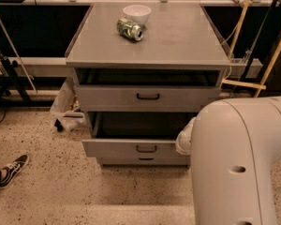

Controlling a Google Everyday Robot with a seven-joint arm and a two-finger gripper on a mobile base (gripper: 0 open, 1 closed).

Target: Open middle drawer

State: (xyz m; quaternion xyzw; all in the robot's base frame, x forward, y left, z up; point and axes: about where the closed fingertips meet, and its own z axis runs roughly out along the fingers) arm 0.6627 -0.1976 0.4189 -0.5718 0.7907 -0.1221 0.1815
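Middle drawer (113,148) ajar, hand partly hidden behind arm (239,163), can (130,29) label unreadable

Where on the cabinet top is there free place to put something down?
The cabinet top is bare across its front half and right side, from the can to the front edge. Only the back middle, at the bowl and can, is taken. The gripper is only partly in view; the arm blocks the lower right.
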